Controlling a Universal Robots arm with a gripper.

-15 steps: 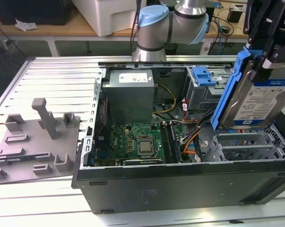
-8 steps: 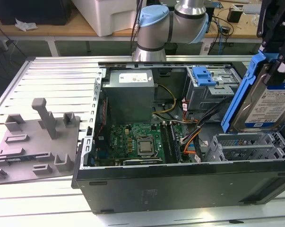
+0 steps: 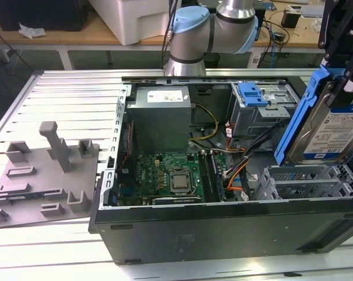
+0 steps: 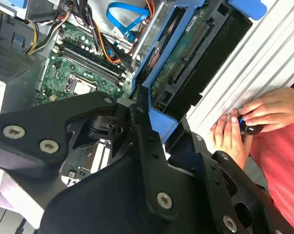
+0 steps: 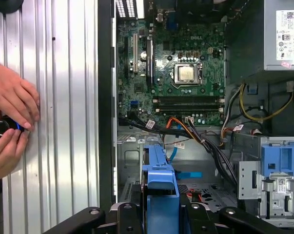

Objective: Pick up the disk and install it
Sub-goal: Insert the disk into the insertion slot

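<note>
Tool (image 3: 339, 65) clamped hard on the disk (image 3: 334, 126), as I read it: in the second wrist view its black fingers (image 4: 142, 131) pinch the blue carrier rail, and the drive's circuit-board side faces that camera. From the exterior view I see the disk hanging directly below the tool, standing nearly on edge with a slight lean. It is above the open computer case (image 3: 223, 231), over the perforated drive bay (image 3: 308, 181) at the case's end away from the power-supply box (image 3: 161, 114). I cannot tell whether its lower edge touches that bay. The motherboard (image 3: 176, 172) lies on the case floor between the two. Just outside the case wall, a person's hands (image 5: 12, 122) rest on the ribbed desk (image 5: 64, 73), pinching a small dark object (image 5: 0, 127).
</note>
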